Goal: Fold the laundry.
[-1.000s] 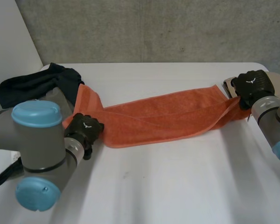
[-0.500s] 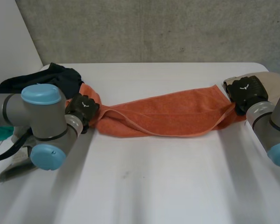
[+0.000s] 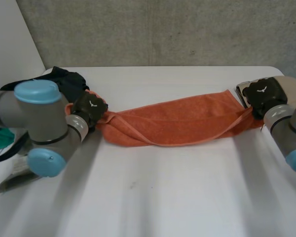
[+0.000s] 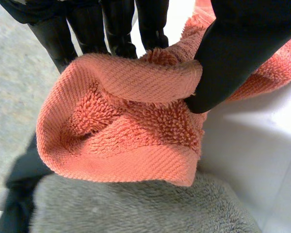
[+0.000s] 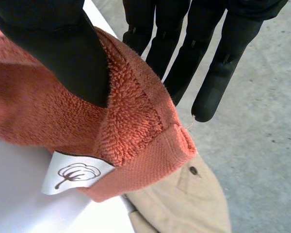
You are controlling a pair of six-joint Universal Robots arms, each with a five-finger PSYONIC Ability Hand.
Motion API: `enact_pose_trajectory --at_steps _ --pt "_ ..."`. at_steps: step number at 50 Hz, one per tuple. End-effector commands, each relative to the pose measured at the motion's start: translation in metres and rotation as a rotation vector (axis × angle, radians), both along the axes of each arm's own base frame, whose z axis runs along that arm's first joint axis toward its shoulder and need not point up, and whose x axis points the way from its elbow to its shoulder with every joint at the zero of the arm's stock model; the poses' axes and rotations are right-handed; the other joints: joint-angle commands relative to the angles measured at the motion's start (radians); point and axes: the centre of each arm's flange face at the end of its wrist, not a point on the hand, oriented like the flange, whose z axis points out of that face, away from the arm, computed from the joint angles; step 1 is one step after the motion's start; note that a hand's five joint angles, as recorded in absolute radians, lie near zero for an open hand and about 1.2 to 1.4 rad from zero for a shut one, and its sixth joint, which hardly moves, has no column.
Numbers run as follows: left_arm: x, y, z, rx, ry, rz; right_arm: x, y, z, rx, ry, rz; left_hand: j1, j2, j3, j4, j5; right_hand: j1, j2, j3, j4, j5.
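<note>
Both ends of the orange towel [image 3: 177, 123] are pinched: left hand [image 3: 90, 109] mid-left, right hand [image 3: 263, 94] upper right, long axis between them.

Orange towel [image 3: 172, 123] folded lengthwise (terry), stretched across table's far half.

Left robot hand [image 3: 90, 109] and right robot hand [image 3: 262, 94] wide apart, each in pinch on towel [image 3: 177, 121].

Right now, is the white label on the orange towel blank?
No, the white label on the orange towel carries a brown, plant-like drawing.
</note>
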Motion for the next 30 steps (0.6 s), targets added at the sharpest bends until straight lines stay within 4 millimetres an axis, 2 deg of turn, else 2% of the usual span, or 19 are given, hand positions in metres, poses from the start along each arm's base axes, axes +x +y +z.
enact_pose_trajectory --at_steps 1,4,5,7,8,11,13,16,18,20,24,25,28,30 --pt "0.013 0.035 0.073 -0.029 0.079 -0.008 -0.021 0.001 0.049 -0.044 -0.010 -0.050 0.289 0.203 0.224 0.213 0.250 0.250 0.209 0.204 0.197 0.222" --pt "0.019 0.048 0.107 -0.048 0.136 -0.014 -0.032 0.006 0.078 -0.075 -0.021 -0.068 0.289 0.203 0.224 0.213 0.250 0.250 0.209 0.204 0.197 0.222" --pt "0.025 0.056 0.130 -0.070 0.181 -0.014 -0.039 0.010 0.097 -0.094 -0.033 -0.078 0.289 0.203 0.224 0.213 0.250 0.250 0.209 0.204 0.197 0.222" --pt "0.031 0.064 0.154 -0.093 0.230 -0.014 -0.045 0.013 0.115 -0.122 -0.047 -0.081 0.289 0.203 0.224 0.213 0.250 0.250 0.209 0.204 0.197 0.222" --pt "0.039 0.070 0.176 -0.110 0.285 -0.014 -0.050 0.016 0.132 -0.150 -0.060 -0.077 0.289 0.203 0.224 0.213 0.250 0.250 0.209 0.204 0.197 0.222" --pt "0.054 0.079 0.211 -0.125 0.374 -0.010 -0.057 0.024 0.163 -0.210 -0.093 -0.055 0.289 0.203 0.224 0.213 0.250 0.250 0.209 0.204 0.197 0.222" --pt "0.061 0.080 0.219 -0.099 0.398 0.001 -0.060 0.027 0.176 -0.228 -0.109 -0.050 0.289 0.203 0.224 0.213 0.250 0.250 0.209 0.204 0.197 0.222" --pt "0.070 0.072 0.218 -0.011 0.425 0.034 -0.068 0.031 0.187 -0.218 -0.128 -0.043 0.289 0.203 0.224 0.213 0.250 0.250 0.209 0.204 0.197 0.222" --pt "0.072 0.066 0.212 0.040 0.427 0.051 -0.069 0.032 0.186 -0.192 -0.130 -0.034 0.289 0.203 0.224 0.213 0.250 0.250 0.209 0.204 0.197 0.222" --pt "0.072 0.057 0.198 0.118 0.414 0.069 -0.072 0.030 0.178 -0.144 -0.130 -0.022 0.289 0.203 0.224 0.213 0.250 0.250 0.209 0.204 0.197 0.222" --pt "0.065 0.034 0.164 0.222 0.368 0.095 -0.064 0.015 0.145 -0.040 -0.128 0.011 0.289 0.203 0.224 0.213 0.250 0.250 0.209 0.204 0.197 0.222" --pt "0.063 0.022 0.151 0.242 0.345 0.110 -0.057 0.009 0.132 -0.014 -0.118 0.029 0.289 0.203 0.224 0.213 0.250 0.250 0.209 0.204 0.197 0.222" --pt "0.059 -0.002 0.128 0.254 0.301 0.146 -0.047 -0.002 0.112 0.011 -0.084 0.037 0.289 0.203 0.224 0.213 0.250 0.250 0.209 0.204 0.197 0.222" --pt "0.055 -0.012 0.122 0.243 0.286 0.153 -0.041 -0.012 0.102 0.002 -0.069 0.028 0.289 0.203 0.224 0.213 0.250 0.250 0.209 0.204 0.197 0.222"
